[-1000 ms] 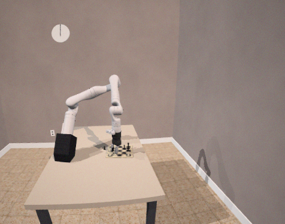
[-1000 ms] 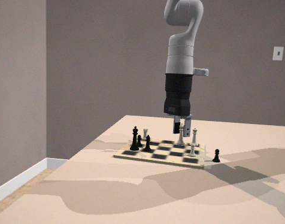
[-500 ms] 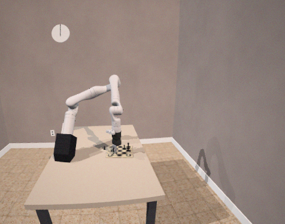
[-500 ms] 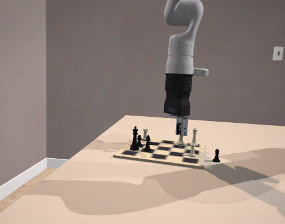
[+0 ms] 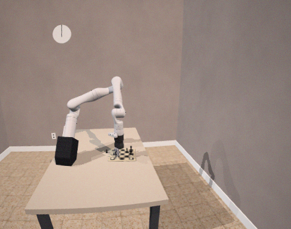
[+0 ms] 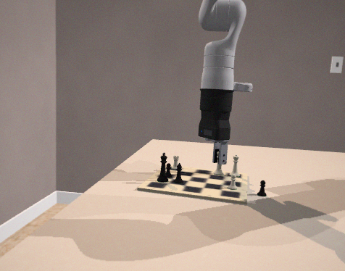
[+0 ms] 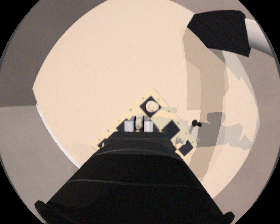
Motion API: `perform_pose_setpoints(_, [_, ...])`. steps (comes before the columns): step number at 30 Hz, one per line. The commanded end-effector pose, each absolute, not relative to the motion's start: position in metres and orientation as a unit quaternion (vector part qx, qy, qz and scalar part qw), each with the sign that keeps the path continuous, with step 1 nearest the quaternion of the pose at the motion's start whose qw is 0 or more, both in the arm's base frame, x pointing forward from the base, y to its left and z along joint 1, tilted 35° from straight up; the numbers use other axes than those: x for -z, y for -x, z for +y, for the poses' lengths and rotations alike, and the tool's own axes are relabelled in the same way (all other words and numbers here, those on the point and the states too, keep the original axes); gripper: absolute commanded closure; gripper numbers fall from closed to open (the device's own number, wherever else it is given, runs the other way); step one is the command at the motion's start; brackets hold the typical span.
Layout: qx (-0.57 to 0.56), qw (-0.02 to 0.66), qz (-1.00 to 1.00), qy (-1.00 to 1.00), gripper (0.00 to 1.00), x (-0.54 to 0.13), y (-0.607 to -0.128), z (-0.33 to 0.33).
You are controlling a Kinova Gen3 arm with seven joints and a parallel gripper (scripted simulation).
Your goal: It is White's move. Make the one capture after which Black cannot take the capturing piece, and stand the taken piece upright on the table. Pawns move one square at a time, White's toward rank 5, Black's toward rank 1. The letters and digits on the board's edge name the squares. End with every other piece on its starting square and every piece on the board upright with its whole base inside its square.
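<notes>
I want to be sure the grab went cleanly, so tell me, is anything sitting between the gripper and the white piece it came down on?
Nothing visible does. The gripper is shut on the white piece at the board's far edge. The nearest neighbour, a slightly shorter white piece, stands beside it, apart from the fingers.

Exterior view: the arm [image 6: 218,54] is cut off by the top edge. The gripper [image 6: 220,156] covers the top of the white piece [image 6: 219,170] it clamps, so its type cannot be told. Wrist view: the gripper body [image 7: 134,196] hides most of the board [image 7: 165,115]. Top view: the pieces and edge labels are too small to read.
</notes>
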State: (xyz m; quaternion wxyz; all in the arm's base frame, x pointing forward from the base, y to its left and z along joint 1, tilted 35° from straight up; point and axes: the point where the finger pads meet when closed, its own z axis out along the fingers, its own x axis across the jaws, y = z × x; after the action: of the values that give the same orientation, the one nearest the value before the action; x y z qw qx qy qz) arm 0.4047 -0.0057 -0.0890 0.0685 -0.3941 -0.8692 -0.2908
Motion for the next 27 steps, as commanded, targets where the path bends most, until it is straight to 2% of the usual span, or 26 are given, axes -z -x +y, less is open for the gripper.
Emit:
perform_pose_setpoints(1, [0.291, 0.068, -0.869, 0.394, 1.00, 0.089, -0.405, -0.006])
perform_pose_setpoints(12, [0.291, 0.068, -0.869, 0.394, 1.00, 0.083, -0.404, -0.010])
perform_pose_setpoints(27, [0.291, 0.068, -0.869, 0.394, 1.00, 0.015, -0.395, -0.057])
